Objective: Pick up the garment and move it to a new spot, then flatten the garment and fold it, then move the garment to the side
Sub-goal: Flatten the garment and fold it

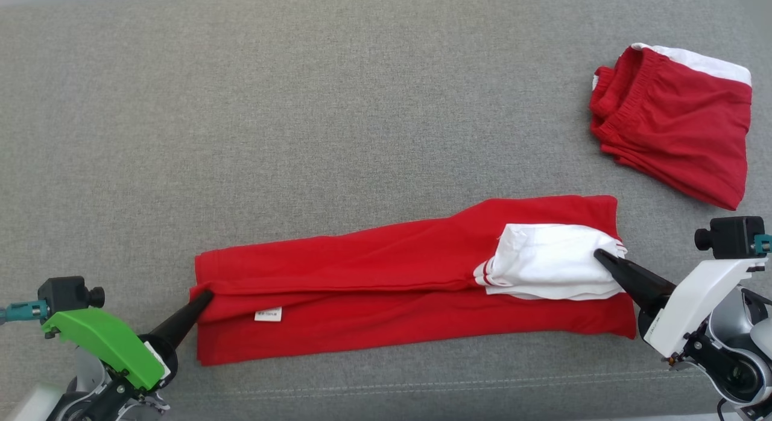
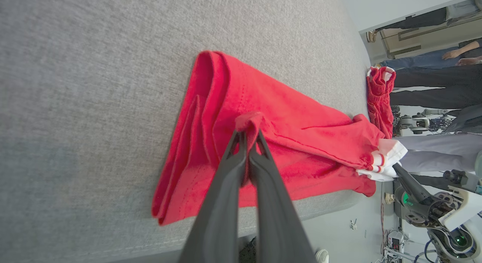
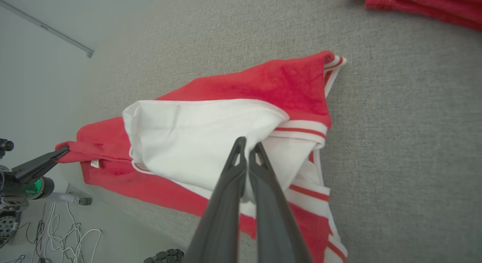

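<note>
Head view: left pincer (image 1: 205, 297), right pincer (image 1: 601, 256) pinching garment (image 1: 386, 276) ends.

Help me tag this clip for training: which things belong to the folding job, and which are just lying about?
Job: long red garment; left gripper, shut on its red end; right gripper, shut on its white part.
Lying about: folded red shorts, far right.

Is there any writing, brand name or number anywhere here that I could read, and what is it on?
Nothing here is legible.
Small white tag on the long red garment: a line of dark print, too small and blurred to read.
No other writing can be made out.
</note>
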Available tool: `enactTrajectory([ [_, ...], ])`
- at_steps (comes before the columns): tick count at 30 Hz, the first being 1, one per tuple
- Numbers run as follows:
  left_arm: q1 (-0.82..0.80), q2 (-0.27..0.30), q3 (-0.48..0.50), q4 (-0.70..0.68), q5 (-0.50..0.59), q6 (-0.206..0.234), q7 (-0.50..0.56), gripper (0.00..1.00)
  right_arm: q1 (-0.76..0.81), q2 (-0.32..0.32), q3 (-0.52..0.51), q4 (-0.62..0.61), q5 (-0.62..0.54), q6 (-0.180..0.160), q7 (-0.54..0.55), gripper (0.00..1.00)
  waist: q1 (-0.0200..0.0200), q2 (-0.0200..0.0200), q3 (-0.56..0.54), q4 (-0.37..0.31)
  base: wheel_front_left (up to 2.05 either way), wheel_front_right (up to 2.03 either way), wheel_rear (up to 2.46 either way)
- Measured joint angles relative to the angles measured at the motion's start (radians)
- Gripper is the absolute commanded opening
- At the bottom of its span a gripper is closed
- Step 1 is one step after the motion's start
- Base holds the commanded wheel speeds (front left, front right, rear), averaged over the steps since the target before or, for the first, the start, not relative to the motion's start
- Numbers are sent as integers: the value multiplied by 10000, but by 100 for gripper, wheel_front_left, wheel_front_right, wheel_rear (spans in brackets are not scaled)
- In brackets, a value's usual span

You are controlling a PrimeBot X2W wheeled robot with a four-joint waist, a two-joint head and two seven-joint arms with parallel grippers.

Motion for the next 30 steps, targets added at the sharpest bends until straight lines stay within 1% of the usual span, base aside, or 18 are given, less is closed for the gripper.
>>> enactTrajectory([
  [1, 1, -8, -6, 8, 0, 0, 0, 10, 0, 2, -4, 2, -2, -61, -2, 25, 0, 0, 3, 4, 0, 0, 0],
  [3, 5, -19, -36, 52, 0, 0, 75, 16, 0, 4, -6, 2, -13, -65, -2, 31, 0, 0, 0, 8, 0, 0, 0],
  [4, 18, -17, -71, 69, 0, 0, 123, 24, -1, 8, -6, 2, -17, -65, -2, 36, 0, 0, -2, 8, 0, 0, 0],
  [5, 31, -17, -119, 81, 0, 0, 171, 33, -1, 17, -15, 4, -33, -71, -13, 44, 0, 0, -5, 8, 0, 0, 0],
  [6, 39, -13, -180, 88, 0, 0, 228, 38, -4, 36, -31, 2, -33, -151, -17, 58, 0, 0, -9, 7, 0, 0, 0],
  [7, 51, -13, -221, 100, 0, 0, 263, 46, -4, 46, -33, 8, -35, -173, -44, 78, 0, 0, -14, 6, 0, 0, 0],
  [8, 72, -13, -232, 115, 0, 0, 265, 67, -4, 48, -33, 8, -48, -176, -46, 98, 0, 0, -19, 4, 0, 0, 0],
  [9, 92, -12, -232, 153, 0, 0, 263, 89, -4, 54, -33, 8, -63, -213, -50, 100, 0, 0, -25, 1, 0, 0, 0],
  [10, 102, -6, -230, 207, 0, 0, 263, 100, -4, 63, -33, 15, -69, -230, -69, 100, 0, 0, -30, -3, 0, 0, 0],
  [15, 130, 38, -192, 462, 48, -2, 192, 100, -4, 140, -58, 92, -138, -320, -236, 100, 0, 0, -73, -36, 0, 0, 0],
  [20, 134, 77, -196, 535, 178, -2, 140, 100, -3, 169, -54, 107, -196, -326, -267, 100, 0, 0, -110, -82, 0, 0, 0],
  [30, 201, -54, -192, 690, 203, -2, -194, 100, 112, 328, -38, 290, -198, -403, -456, 100, 0, 0, -352, -121, 0, 0, 0],
])
